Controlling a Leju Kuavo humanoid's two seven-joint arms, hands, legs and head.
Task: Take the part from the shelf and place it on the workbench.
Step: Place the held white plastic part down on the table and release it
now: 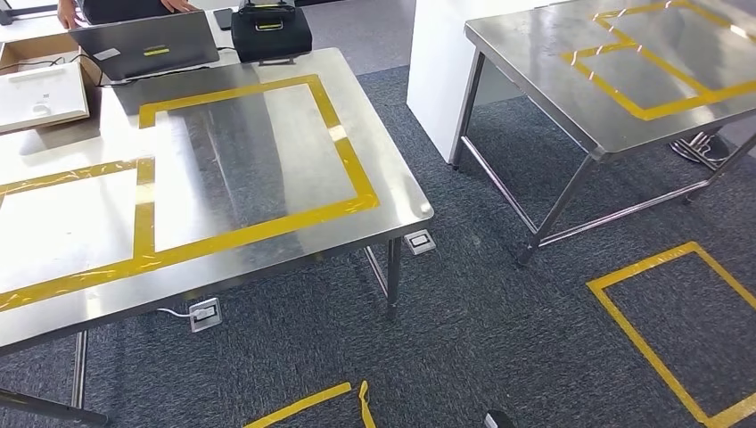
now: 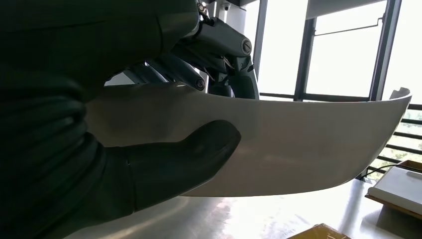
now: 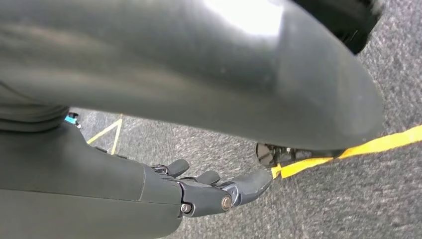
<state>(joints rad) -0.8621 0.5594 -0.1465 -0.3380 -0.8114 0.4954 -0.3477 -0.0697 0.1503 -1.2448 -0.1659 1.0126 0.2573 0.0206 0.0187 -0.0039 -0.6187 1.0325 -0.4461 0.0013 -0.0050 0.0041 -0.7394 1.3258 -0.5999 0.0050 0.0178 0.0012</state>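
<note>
In the left wrist view my left hand (image 2: 184,154) grips the part (image 2: 308,144), a long white curved panel. The thumb lies across its face and the darker fingers (image 2: 224,55) sit behind its upper edge. A shiny steel surface (image 2: 239,214) lies just below the part. The workbench (image 1: 258,152), a steel table marked with yellow tape rectangles, fills the left of the head view. My right hand (image 3: 209,191) hangs over the grey carpet with its fingers stretched out and nothing in them.
At the workbench's far edge stand a laptop (image 1: 147,45), a black case (image 1: 270,31) and a cardboard box (image 1: 40,89), with a person (image 1: 67,11) behind them. A second steel table (image 1: 571,80) stands to the right, beside a white pillar (image 1: 437,71). Yellow tape (image 1: 686,330) marks the carpet.
</note>
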